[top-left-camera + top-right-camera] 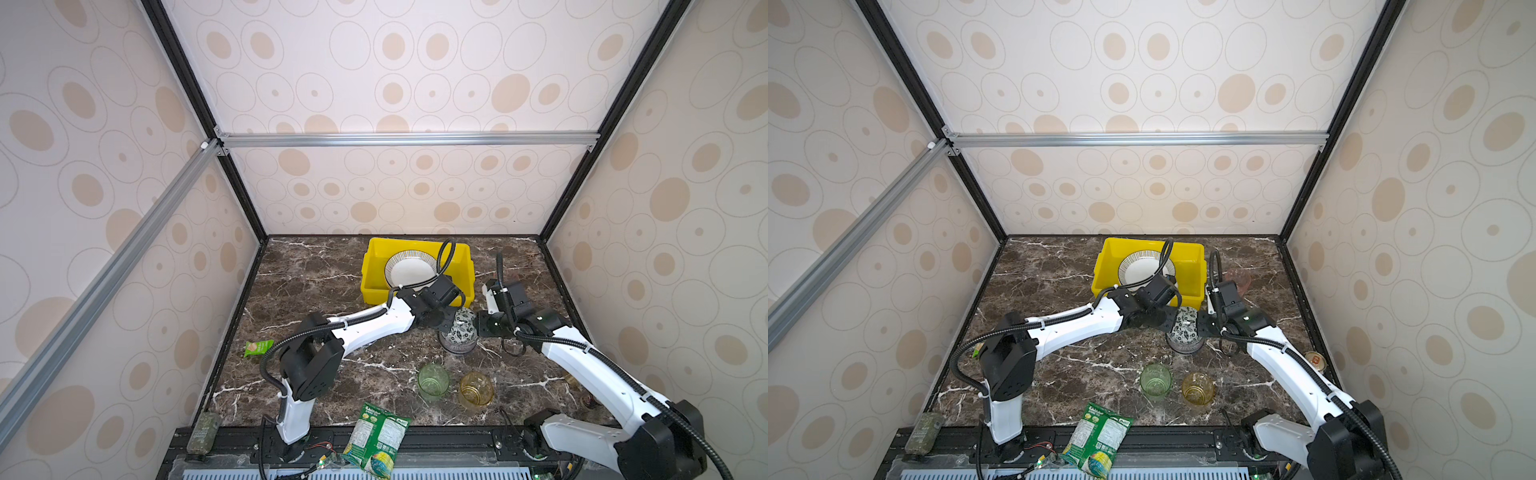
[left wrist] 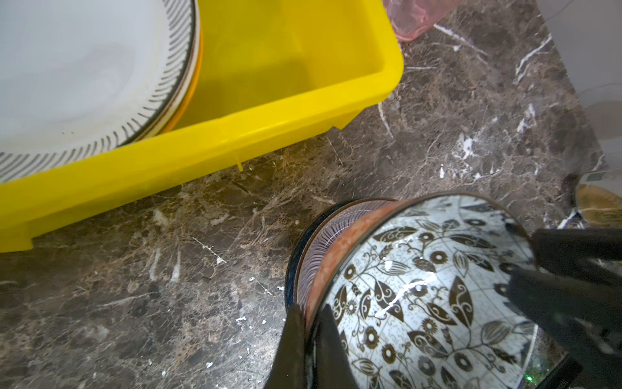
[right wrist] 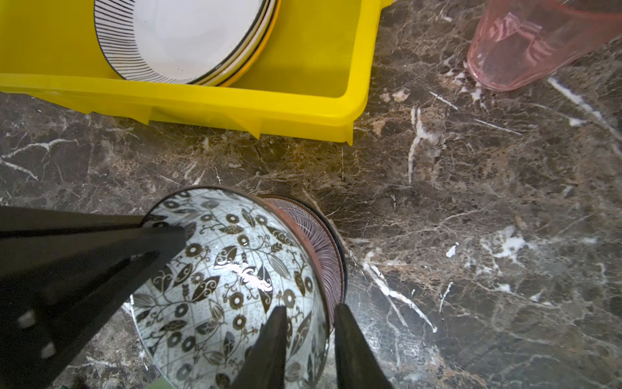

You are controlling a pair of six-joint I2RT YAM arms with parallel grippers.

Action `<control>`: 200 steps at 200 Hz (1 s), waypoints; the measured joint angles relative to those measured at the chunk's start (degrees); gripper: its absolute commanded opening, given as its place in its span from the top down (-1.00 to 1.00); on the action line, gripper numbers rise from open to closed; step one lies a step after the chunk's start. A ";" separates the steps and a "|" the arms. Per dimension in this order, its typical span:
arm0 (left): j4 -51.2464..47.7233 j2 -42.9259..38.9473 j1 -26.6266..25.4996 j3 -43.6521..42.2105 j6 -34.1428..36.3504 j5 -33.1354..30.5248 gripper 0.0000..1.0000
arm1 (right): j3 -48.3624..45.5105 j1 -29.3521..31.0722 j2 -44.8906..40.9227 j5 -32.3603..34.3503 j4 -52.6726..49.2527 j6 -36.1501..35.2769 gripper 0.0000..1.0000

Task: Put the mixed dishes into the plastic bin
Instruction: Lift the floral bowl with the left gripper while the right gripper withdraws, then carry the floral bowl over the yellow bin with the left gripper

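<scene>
Where the tabletop (image 1: pixel 316 270) ends nearest the camera, well in front of the yellow plastic bin (image 1: pixel 376 293), a big green snack packet (image 1: pixel 376 440) hangs over the front edge. A dark bottle (image 1: pixel 203 432) lies on the black rail further L. Closer to the bin, green tumbler (image 1: pixel 433 381) & amber tumbler (image 1: pixel 476 390) stand upright side by side, not touching. A small green packet (image 1: pixel 257 347) lies well L of them, by the wall.

Just in front of the bin's near R corner is the floral bowl (image 2: pixel 420 296), dark leaf print on white. It's tilted & held above a purple-striped bowl (image 2: pixel 323 242) that sits on the tabletop. L hand (image 2: pixel 311 313) is clamped on the floral bowl's rim, one finger inside, one outside. R hand (image 3: pixel 309 308) straddles the opposite rim w/ fingers slightly parted. A gap shows btwn inner finger & rim, so no grip there.

Pink tumbler (image 3: pixel 525 47) stands upright just R of the bin. Inside the bin, L part, sits a stack of plates (image 1: pixel 409 270), tilted. Top one is white w/ a black-striped rim.
</scene>
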 measured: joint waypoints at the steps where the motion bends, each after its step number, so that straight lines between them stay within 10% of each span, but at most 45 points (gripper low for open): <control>1: -0.02 -0.09 0.00 0.00 0.00 -0.07 1.00 | 0.00 0.00 -0.02 0.00 0.00 0.00 0.44; 200: -5.86 -3.43 18.12 11.30 8.85 -3.10 1.00 | 1.64 0.00 -4.87 -1.03 3.15 0.63 0.15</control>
